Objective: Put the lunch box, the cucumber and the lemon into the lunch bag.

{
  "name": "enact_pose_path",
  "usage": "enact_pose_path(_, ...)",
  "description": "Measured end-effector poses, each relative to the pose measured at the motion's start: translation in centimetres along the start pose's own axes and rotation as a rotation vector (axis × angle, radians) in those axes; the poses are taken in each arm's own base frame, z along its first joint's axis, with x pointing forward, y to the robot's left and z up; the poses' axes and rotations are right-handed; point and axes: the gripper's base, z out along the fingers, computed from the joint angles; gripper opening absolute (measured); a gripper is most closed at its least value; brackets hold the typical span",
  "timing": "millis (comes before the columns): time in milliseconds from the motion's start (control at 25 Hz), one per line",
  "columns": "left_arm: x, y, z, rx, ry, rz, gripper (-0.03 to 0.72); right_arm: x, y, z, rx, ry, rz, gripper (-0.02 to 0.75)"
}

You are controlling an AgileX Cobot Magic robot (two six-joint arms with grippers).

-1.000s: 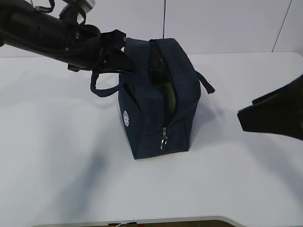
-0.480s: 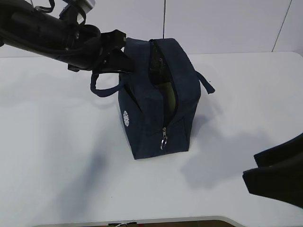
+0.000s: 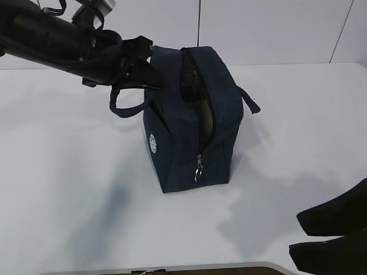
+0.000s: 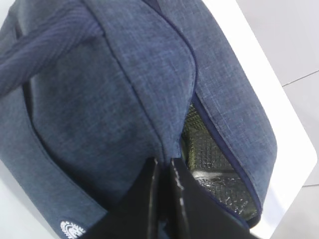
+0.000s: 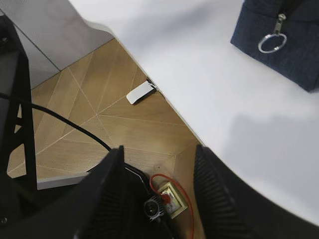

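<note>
Left wrist view puts us right at our left gripper (image 4: 163, 172), its two dark fingers pressed together on the seam at the edge of the lunch bag's (image 4: 124, 94) opening, pinching the navy fabric. Beside that pinch the silvery quilted lining (image 4: 209, 154) shows through the gap. From the exterior view, the same gripper (image 3: 146, 71) holds the bag's upper left edge, next to a loop handle (image 3: 123, 109). The bag (image 3: 192, 120) stands upright mid-table (image 3: 69, 172), its zipper parted along the top, the ring pull (image 3: 198, 172) hanging low on the near end, a round white logo (image 3: 152, 142) on its side. Our right gripper (image 5: 159, 164) hangs spread and empty over the table's near edge, wooden floor (image 5: 99, 114) below it, well apart from the bag. We cannot make out the lunch box, cucumber or lemon.
</note>
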Motion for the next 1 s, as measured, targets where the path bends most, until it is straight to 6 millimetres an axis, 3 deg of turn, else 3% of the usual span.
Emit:
enact_pose_path(240, 0.0, 0.0, 0.0, 0.0, 0.0, 0.0, -0.011, -0.5, -0.3, 0.0, 0.038, -0.06, -0.073, 0.374)
enact_pose_path(1000, 0.0, 0.0, 0.0, 0.0, 0.0, 0.0, -0.011, -1.4, -1.8, 0.1, 0.167, -0.157, -0.046, 0.374)
